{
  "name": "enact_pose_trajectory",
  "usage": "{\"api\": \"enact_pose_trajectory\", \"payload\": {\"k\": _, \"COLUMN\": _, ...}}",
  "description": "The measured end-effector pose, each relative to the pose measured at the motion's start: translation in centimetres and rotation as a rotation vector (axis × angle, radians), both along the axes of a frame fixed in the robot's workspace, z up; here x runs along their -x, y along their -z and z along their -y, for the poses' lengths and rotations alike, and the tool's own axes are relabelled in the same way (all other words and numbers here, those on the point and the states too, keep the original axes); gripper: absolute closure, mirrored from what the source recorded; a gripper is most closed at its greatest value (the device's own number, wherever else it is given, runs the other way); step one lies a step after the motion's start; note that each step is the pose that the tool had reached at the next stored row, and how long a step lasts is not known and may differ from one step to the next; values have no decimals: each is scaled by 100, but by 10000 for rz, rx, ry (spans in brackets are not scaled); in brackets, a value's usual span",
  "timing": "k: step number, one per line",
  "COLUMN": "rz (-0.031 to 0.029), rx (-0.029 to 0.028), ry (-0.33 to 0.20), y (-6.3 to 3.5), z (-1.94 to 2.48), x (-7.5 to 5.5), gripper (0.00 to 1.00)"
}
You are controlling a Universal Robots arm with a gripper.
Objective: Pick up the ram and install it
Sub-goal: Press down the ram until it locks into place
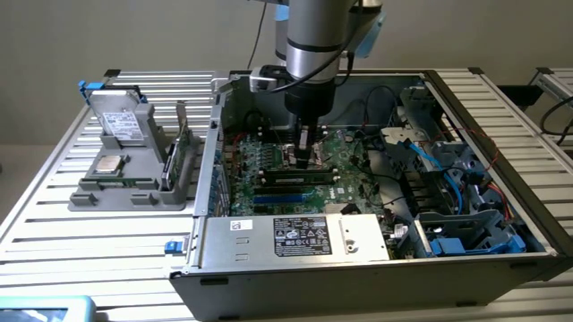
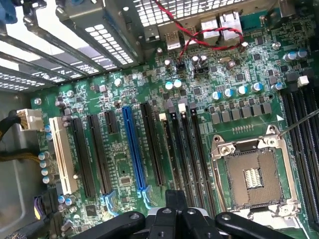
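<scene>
The arm point(image 1: 315, 40) reaches down into the open PC case point(image 1: 376, 268), and its fingers point(image 1: 307, 155) hang low over the motherboard point(image 1: 268, 174). They are closed together; in the wrist view the fingers point(image 2: 175, 219) meet above the memory slots point(image 2: 187, 149).

The ram point(image 1: 296, 179) lies seated in a slot just below the fingertips, a long dark stick running across the board. Whether the fingers touch its top edge cannot be told from the exterior view. In the wrist view the empty CPU socket point(image 2: 251, 177) sits just beside the fingers, and the blue slot point(image 2: 133, 149) and white slot point(image 2: 62, 154) lie farther off on the other side. Red and black wires point(image 2: 199, 35) loop near the rear ports, well away from the fingers.

Outside the case, well apart from the fingers, a grey holder point(image 1: 134, 181) stands on the slatted tabletop point(image 1: 72, 268), carrying a hard drive point(image 1: 121, 121) and an upright green card point(image 1: 182, 157).
</scene>
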State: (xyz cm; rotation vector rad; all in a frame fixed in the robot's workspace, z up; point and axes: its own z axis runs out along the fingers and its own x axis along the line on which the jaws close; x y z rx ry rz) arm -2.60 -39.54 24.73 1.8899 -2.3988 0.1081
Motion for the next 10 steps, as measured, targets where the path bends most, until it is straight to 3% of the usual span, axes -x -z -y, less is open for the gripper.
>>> {"api": "enact_pose_trajectory", "payload": {"k": 10, "rz": 24, "rx": 0, "ry": 1331, "y": 2, "z": 0, "x": 0, "gripper": 89}}
